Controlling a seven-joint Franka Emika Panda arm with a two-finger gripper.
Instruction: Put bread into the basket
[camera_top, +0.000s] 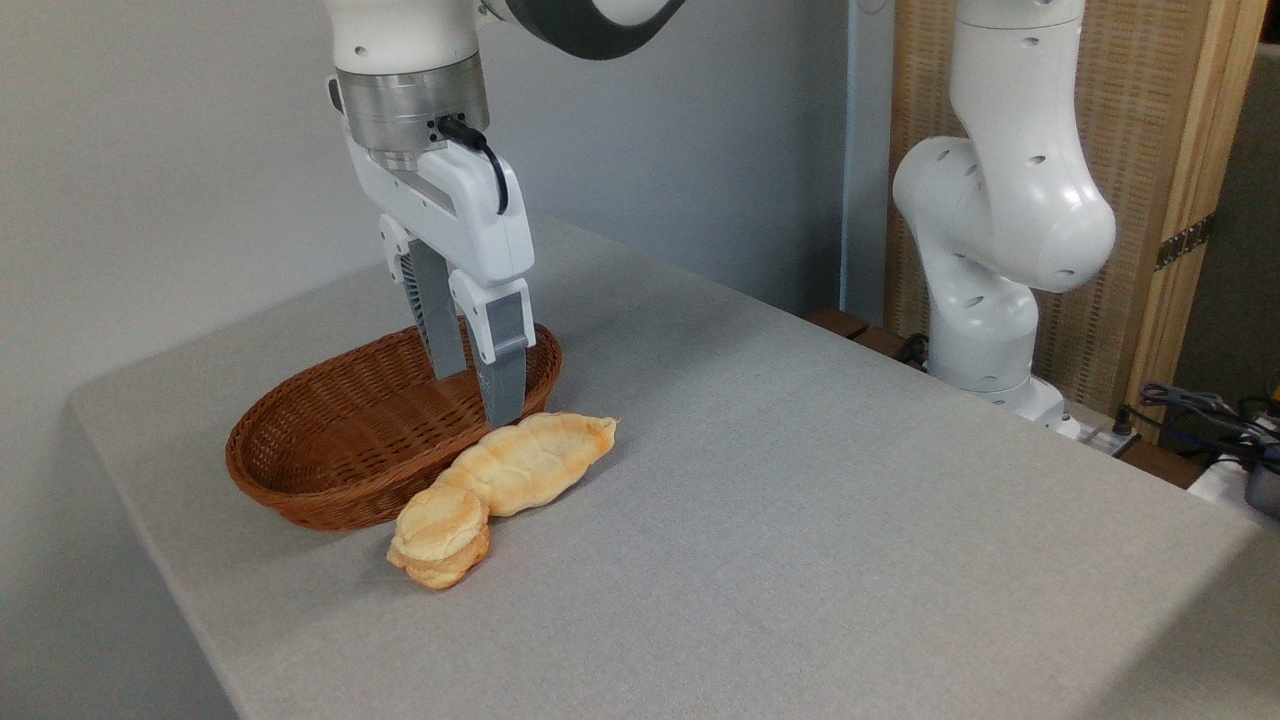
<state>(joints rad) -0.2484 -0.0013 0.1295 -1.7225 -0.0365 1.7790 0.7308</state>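
From my remote station, the scene at the grey cloth-covered table (800, 520): at left sits the oval, shallow, reddish-brown woven wicker basket (330, 450), its long axis running from near left toward far right. As far as I can see into it, the basket holds nothing — only bare weave on its floor and inner wall, with the far end partly masked by the arm's fingers.

Above the basket's right end hangs my white two-finger gripper (480, 395), pointing straight down from a silver wrist flange with a black cable looped at its side. Its grey fingers (500, 380) stand apart with a clear gap between them and nothing held in that gap. The nearer fingertip appears to meet the loaf's back edge in this view, but I cannot tell whether it touches.

Just right of the basket lies the long, pointed-ended braided loaf of bread (535, 460), pale golden with orange-brown toasted patches — on the table, outside the basket, its flank against or just beside the wicker rim. At its near end rests a small round stacked bun (440, 535), touching the loaf.

Far right, beyond the table edge, stands the white arm base (1000, 250) before a wooden slatted screen (1170, 150).
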